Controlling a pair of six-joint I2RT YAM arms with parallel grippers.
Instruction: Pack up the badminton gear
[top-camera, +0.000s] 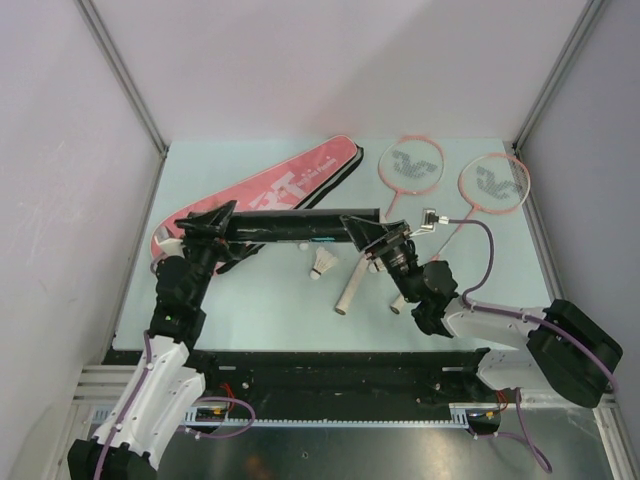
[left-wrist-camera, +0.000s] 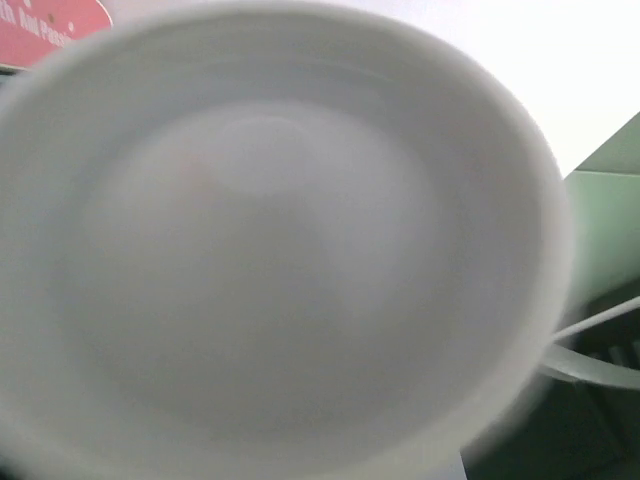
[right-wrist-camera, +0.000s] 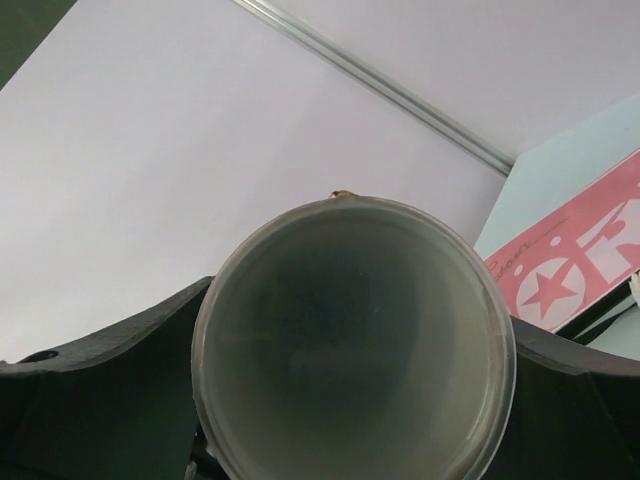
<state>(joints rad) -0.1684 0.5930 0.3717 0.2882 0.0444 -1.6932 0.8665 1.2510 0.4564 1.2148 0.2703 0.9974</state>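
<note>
The long black tube (top-camera: 300, 228) hangs level above the table, with a gripper at each end. My left gripper (top-camera: 205, 225) is opening at its left end; in the left wrist view a blurred white round end (left-wrist-camera: 270, 250) fills the frame and hides the fingers. My right gripper (top-camera: 378, 240) is closing on the right end; in the right wrist view the tube's round mouth (right-wrist-camera: 350, 350) sits between my dark fingers (right-wrist-camera: 100, 390). One white shuttlecock (top-camera: 320, 266) lies under the tube. Two pink-rimmed rackets (top-camera: 410, 165) (top-camera: 493, 183) lie at the back right. The pink bag (top-camera: 280, 185) lies behind the tube.
The rackets' pale handles (top-camera: 350, 287) (top-camera: 398, 303) reach toward the near edge, below my right gripper. White walls with metal posts close in the pale green table (top-camera: 480, 270) on three sides. A corner of the bag shows in both wrist views (left-wrist-camera: 50, 25) (right-wrist-camera: 590, 260).
</note>
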